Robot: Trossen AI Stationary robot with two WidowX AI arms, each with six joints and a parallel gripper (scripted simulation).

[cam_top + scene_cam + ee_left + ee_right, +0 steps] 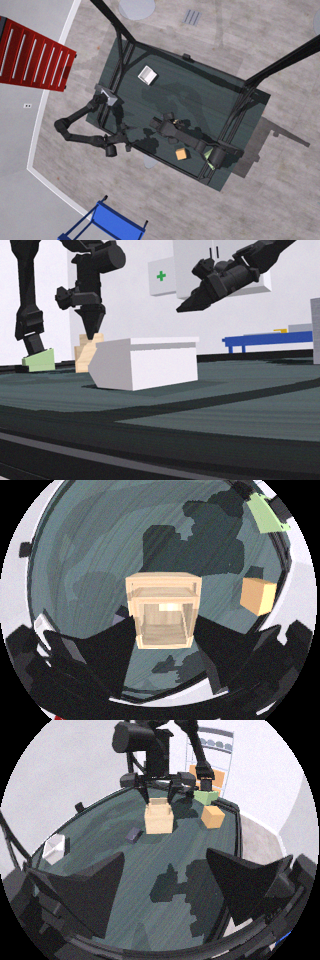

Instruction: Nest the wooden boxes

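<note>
Clenched on wood with the left pincer (175, 121) (90, 338) (164, 618) (158, 805): pointing down, fingers on opposite sides of the upper wooden box (165, 645) (159, 801). Held with its open mouth toward the left wrist camera. Directly beneath and partly behind, in that same view, the larger wooden box (82, 367) (164, 577) (159, 825), standing on the tabletop (170, 85) (245, 407) (100, 530) (110, 885). Hard to tell how deeply nested the pieces are, or how many in all, with the walls overlapping so closely.

Close by the wooden pair, a small dark block (121, 614) (133, 835), flat on the tabletop. Farther out, toward the green base (208, 155) (42, 361) (266, 516) (205, 796) of the left arm, an orange block (181, 153) (256, 596) (212, 817), well apart from the wood.

On the opposite side, a white box (147, 75) (164, 366) (46, 627) (54, 849), also well apart, with a hollow visible from above.

Released and spread wide with the right pincer (136, 134) (178, 310) (166, 854). Raised above the tabletop near its edge, touching none of the boxes, with nothing between the fingers. Aimed toward the wooden pair, seen between the fingers from the right wrist.
</note>
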